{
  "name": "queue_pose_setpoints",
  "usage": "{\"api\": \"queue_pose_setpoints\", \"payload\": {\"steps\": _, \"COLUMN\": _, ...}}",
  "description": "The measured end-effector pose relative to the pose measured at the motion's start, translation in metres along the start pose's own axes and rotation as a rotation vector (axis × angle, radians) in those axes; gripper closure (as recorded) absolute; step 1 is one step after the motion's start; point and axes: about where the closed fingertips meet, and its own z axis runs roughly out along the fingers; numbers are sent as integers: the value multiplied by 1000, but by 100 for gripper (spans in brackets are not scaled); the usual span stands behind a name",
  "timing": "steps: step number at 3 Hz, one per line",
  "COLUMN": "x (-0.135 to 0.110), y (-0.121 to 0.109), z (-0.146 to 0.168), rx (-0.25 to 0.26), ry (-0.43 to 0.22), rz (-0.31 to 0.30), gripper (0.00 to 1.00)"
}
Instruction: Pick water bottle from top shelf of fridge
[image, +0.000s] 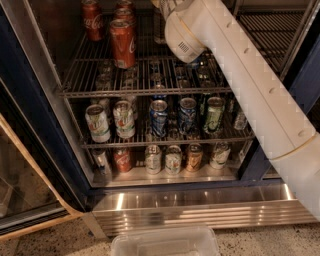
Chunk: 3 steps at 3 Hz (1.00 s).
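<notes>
The fridge (47, 130) stands open with its wire racks in view. The top shelf (150, 92) holds red cola cans (123, 42) at the back left. A clear bottle body, apparently the water bottle (159, 27), shows just left of my arm's wrist; its cap is cut off by the top edge. My white arm (240, 75) reaches in from the right over the top shelf. My gripper (161, 4) is at the top edge of the view, right by the bottle, mostly out of frame.
The lower wire racks hold several drink cans (159, 117) and small bottles (173, 159). The open glass door (25, 185) is on the left. A ribbed steel base panel (200, 207) runs below. A clear plastic tub (165, 242) sits at the bottom.
</notes>
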Motion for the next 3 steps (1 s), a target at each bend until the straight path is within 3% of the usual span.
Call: {"api": "queue_pose_setpoints", "payload": {"steps": 3, "x": 7, "y": 31, "z": 7, "rx": -57, "ry": 22, "rz": -38, "gripper": 36}}
